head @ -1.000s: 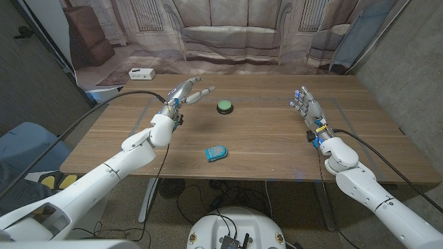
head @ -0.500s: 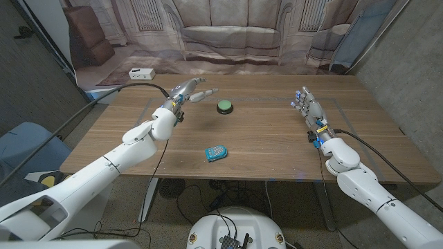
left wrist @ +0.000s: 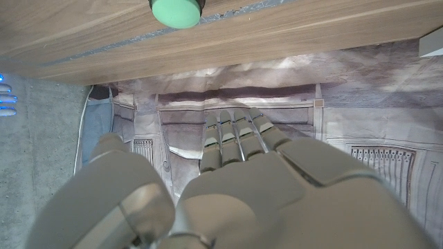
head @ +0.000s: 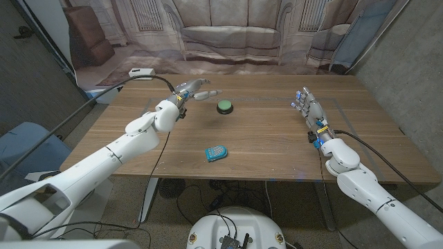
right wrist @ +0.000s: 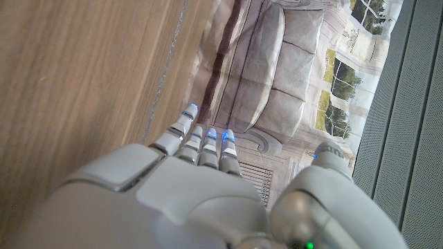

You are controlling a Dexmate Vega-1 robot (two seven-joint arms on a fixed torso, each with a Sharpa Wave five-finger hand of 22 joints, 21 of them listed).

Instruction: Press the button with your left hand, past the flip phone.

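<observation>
The green round button (head: 224,106) sits on the wooden table (head: 263,138) toward its far side; its green cap (left wrist: 175,12) also shows in the left wrist view. A blue flip phone (head: 216,153) lies nearer the front edge, in the middle. My left hand (head: 193,91) hovers above the table left of the button, fingers stretched toward it and apart, holding nothing. From the wrist the same left hand (left wrist: 235,173) shows straight fingers. At the right side my right hand (head: 307,105) stands with fingers extended and empty; its back (right wrist: 187,187) shows in the right wrist view.
A small white box (head: 142,72) lies on the table's far left corner. A printed sofa backdrop (head: 228,34) hangs behind the table. Cables run from both arms over the table's front edge.
My left hand has moved farther along the table and to the right, closing on the button. The right hand, phone and button have stayed put.
</observation>
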